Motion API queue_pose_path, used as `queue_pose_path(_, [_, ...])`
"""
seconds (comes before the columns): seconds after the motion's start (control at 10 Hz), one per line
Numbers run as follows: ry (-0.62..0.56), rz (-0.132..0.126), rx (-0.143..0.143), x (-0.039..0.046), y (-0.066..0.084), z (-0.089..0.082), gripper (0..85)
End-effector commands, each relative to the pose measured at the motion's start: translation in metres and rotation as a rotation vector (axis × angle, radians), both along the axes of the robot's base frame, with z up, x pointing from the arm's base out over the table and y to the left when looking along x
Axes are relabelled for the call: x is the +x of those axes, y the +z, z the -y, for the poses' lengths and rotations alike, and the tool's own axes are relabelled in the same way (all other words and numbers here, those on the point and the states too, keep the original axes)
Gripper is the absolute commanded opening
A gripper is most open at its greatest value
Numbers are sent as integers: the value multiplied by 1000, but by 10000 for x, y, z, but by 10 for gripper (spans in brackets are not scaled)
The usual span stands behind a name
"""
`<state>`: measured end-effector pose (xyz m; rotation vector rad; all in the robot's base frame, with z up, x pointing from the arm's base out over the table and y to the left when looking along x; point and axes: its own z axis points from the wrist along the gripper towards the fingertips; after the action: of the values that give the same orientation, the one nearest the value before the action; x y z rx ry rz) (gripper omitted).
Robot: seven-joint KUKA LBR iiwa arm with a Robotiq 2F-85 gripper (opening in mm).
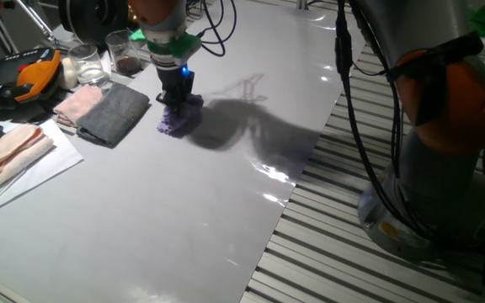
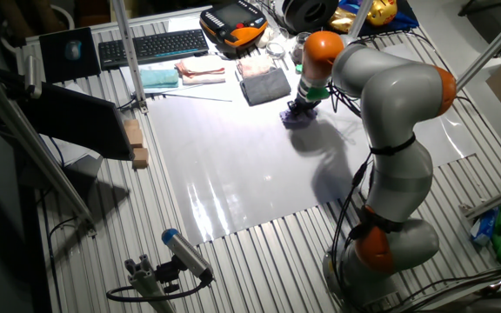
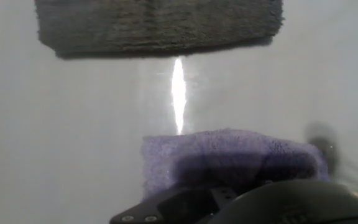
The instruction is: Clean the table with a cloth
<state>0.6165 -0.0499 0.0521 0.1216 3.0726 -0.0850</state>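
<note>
Dark gripper housing fills the bottom edge of the hand view, and just beyond it the lavender cloth (image 3: 229,155) is bunched up at the fingers over the glossy table (image 3: 73,124). The fingertips themselves are hidden under the housing there, so the gap between them cannot be told. Farther up that same view, apart from the purple one across a strip of bare tabletop, sits the dark grey cloth (image 3: 160,25), its top cut off by the frame.

One fixed view shows what the hand camera misses: the gripper (image 1: 178,99) pointing straight down onto the cloth (image 1: 178,118), which looks bunched beneath it; whether the fingers pinch it or only press on it is unclear. Beside the grey cloth (image 1: 113,114) lies a pale pink folded cloth (image 1: 77,104), with glass jars (image 1: 87,63) behind.

From the other fixed view, the arm's (image 2: 390,113) bulk covers part of the table (image 2: 233,174), and the cloth (image 2: 300,119) is a small purple patch.
</note>
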Motion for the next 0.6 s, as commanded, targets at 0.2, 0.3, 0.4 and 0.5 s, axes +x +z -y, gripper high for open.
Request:
queue_pose_path(0.2, [-5,-4,22,0,1,0,0])
queue_pose_path(0.3, [-6,-3,20,0,1,0,0])
queue_pose_path(0.4, [-8,-1,22,0,1,1,0])
queue_pose_path(0.5, [-8,-1,25,3,1,4,0])
